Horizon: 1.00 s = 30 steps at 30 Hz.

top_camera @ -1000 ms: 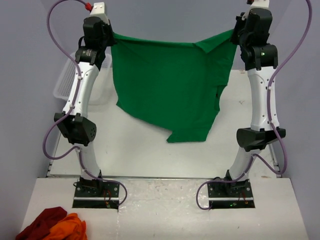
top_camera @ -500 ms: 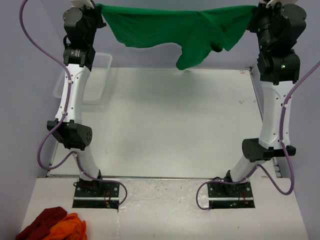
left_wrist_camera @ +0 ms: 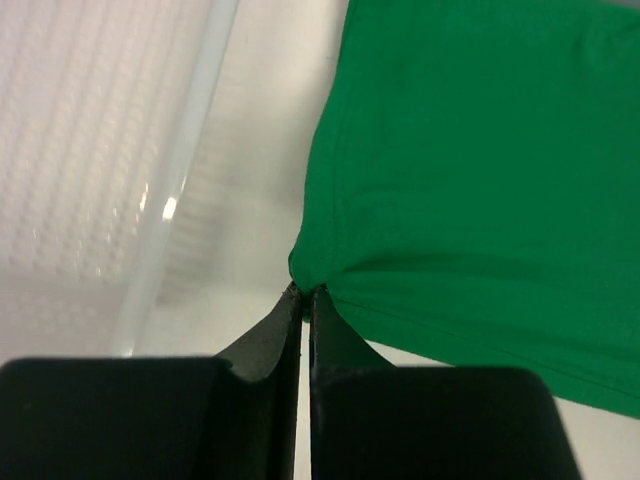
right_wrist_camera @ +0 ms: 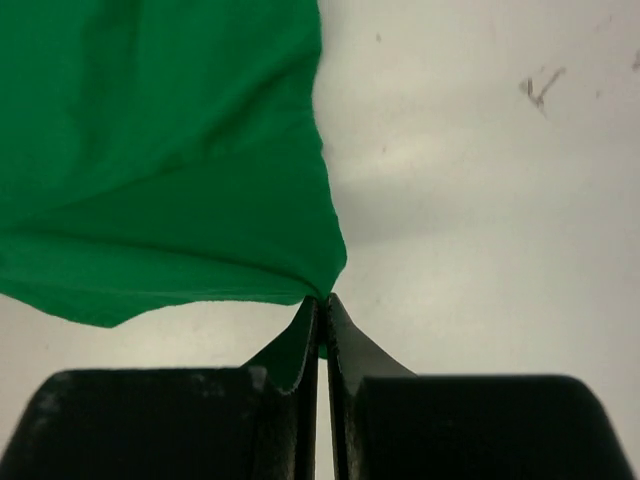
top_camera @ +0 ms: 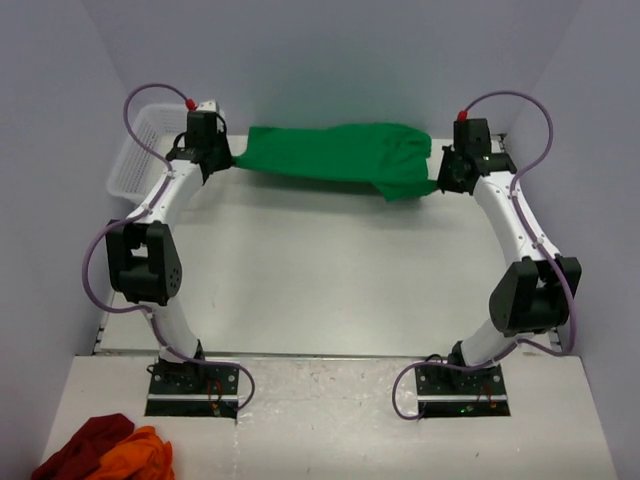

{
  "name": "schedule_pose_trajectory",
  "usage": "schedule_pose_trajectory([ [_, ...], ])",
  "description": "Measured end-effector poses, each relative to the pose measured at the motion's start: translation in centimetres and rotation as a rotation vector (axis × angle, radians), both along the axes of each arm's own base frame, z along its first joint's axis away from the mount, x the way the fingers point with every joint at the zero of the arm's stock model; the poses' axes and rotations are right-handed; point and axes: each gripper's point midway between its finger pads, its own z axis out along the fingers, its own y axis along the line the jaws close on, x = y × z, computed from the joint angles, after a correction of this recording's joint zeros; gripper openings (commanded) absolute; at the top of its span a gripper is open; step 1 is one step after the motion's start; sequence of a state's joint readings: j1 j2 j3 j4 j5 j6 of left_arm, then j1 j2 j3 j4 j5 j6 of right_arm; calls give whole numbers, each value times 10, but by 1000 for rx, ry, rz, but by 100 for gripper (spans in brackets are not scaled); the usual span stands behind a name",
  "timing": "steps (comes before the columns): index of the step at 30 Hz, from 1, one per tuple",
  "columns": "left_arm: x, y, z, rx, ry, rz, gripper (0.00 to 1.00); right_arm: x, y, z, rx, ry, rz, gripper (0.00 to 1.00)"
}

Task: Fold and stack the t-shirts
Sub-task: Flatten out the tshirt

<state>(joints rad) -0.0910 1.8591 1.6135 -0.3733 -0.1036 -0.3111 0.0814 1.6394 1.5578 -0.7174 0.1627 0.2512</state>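
— One plain bright green cotton t-shirt (top_camera: 335, 155): where is it?
— At twelve o'clock on the white table (top_camera: 330, 280), stretched into a broad sheet between both arms and hanging low. I cannot tell whether it touches the surface.
— Who has it?
— The left gripper (left_wrist_camera: 305, 292) pinches its nine o'clock end and the right gripper (right_wrist_camera: 322, 300) its three o'clock end, fingers pressed together on the fabric.
— Around it?
— A white plastic mesh basket (top_camera: 135, 150) sits at ten o'clock. Dark red and orange cloths (top_camera: 105, 455) lie at seven o'clock, well apart.
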Motion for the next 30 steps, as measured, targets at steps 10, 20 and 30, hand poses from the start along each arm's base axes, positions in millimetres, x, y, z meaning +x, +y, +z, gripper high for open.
schedule_pose_trajectory([
  [10,-110,-5,-18,-170,116,103,0,-91,17,42,132,-155,-28,0],
  [20,-194,-18,-104,-212,360,81,0,-155,44,-60,130,110,15,0],
  [30,-199,-15,-94,-196,323,68,0,-168,56,-62,151,108,-12,0],
])
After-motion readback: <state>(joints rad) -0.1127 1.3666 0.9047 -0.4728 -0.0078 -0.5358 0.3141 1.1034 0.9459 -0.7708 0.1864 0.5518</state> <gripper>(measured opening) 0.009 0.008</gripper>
